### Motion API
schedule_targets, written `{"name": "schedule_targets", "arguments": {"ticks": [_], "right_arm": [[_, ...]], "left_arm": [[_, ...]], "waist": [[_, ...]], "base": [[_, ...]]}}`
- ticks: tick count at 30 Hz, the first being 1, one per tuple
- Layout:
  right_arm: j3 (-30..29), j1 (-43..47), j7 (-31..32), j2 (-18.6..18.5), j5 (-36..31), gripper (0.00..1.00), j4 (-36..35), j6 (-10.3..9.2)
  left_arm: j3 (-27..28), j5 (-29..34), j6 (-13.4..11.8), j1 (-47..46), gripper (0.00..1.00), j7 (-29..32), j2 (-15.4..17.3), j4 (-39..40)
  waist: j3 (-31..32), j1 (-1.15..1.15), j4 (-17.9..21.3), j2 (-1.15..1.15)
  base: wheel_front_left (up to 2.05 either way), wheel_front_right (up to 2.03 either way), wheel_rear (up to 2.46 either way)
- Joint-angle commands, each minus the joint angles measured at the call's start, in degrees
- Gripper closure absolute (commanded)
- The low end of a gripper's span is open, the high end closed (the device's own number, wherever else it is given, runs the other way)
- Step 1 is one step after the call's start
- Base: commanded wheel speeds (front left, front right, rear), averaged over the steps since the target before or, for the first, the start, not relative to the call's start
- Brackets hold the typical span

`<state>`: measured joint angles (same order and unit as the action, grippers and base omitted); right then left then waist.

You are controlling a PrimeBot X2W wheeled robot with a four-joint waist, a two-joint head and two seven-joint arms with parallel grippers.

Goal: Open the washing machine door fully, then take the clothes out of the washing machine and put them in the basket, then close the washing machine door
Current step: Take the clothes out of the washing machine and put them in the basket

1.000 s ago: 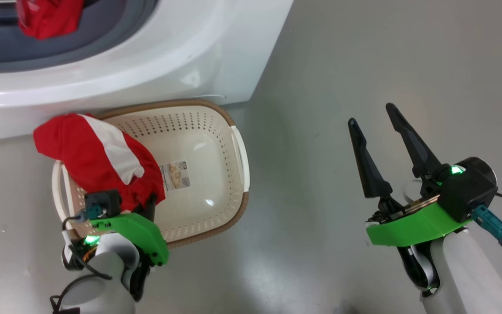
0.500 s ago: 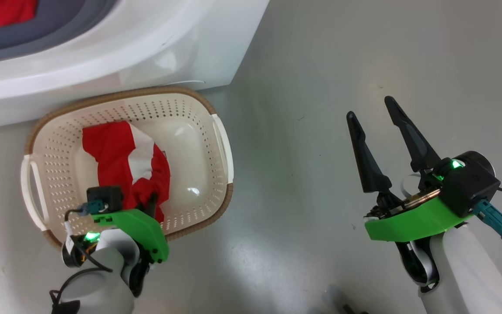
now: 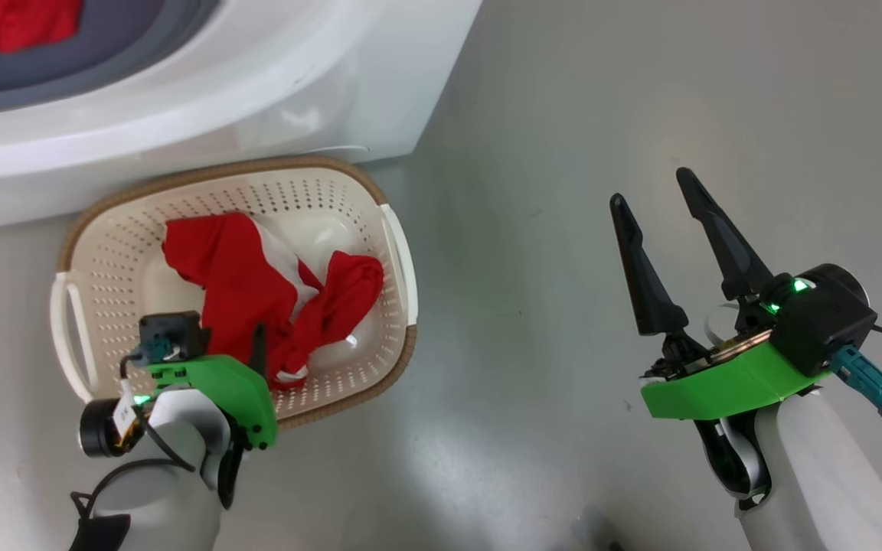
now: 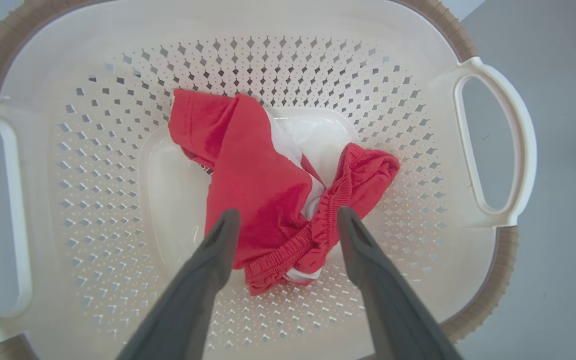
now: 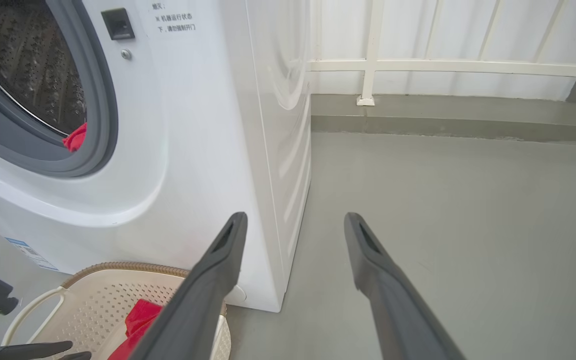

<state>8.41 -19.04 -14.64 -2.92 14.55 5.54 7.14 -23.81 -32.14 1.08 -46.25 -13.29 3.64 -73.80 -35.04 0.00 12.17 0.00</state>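
Red-and-white clothes [image 4: 263, 190] lie in the cream basket [image 4: 408, 65]; a red garment [image 3: 20, 23] sits in the washing machine [image 3: 257, 92] at eleven o'clock. Left gripper [image 4: 284, 216] and right gripper [image 3: 649, 187] gape, empty.

clothes [image 4: 253, 175] red, white panels | basket [image 4: 118, 65] cream, perforated, brown rim | washing machine [image 5: 193, 150] white

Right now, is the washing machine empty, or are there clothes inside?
Not empty. A red garment lies in the opening of the washing machine, at its grey rubber ring. Deeper in the drum, cannot tell.
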Motion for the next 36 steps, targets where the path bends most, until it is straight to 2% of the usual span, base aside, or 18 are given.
{"name": "schedule_targets", "arguments": {"ticks": [1, 7, 13, 17, 27, 36], "right_arm": [[0.9, 0.6, -0.4, 0.0, 0.2, 0.0, -1.1, 0.35], [0.2, 1.6, -0.4, 0.0, -0.5, 0.0, -0.2, 0.35], [-0.6, 3.0, -0.4, 0.0, -1.1, 0.0, 0.6, 0.35], [-1.3, 3.7, -0.4, 0.0, -1.8, 0.0, 1.1, 0.35], [-3.6, 4.9, -0.4, 0.0, -3.2, 0.0, 2.0, 0.35], [-7.4, 5.7, -0.4, 0.0, -4.7, 0.0, 2.4, 0.35]], "left_arm": [[0.6, 0.6, -0.6, 0.1, 0.0, -0.8, 1.6, 0.2], [2.0, 0.4, -2.3, 0.9, 0.0, -1.7, 2.2, 4.1], [6.5, 3.4, -5.4, 6.4, 0.0, -1.7, 4.2, 19.8], [9.9, 6.0, -6.9, 11.2, 0.0, -1.7, 4.2, 28.9], [16.4, 10.9, -6.6, 19.1, 0.0, -1.7, 1.9, 45.1], [18.5, 14.1, -7.3, 25.1, 0.0, -1.7, 0.4, 54.7]], "waist": [[0.8, 0.0, -0.6, 0.0], [4.1, 0.0, -2.4, 0.0], [7.8, 0.0, -4.3, 0.0], [10.5, 0.0, -5.4, 0.0], [16.5, 0.0, -6.9, 0.0], [21.1, 0.0, -7.4, 0.0]], "base": [[0.0, 0.0, 0.0], [0.0, 0.0, 0.0], [0.0, 0.0, 0.0], [0.0, 0.0, 0.0], [0.0, 0.0, 0.0], [0.0, 0.0, 0.0]]}}
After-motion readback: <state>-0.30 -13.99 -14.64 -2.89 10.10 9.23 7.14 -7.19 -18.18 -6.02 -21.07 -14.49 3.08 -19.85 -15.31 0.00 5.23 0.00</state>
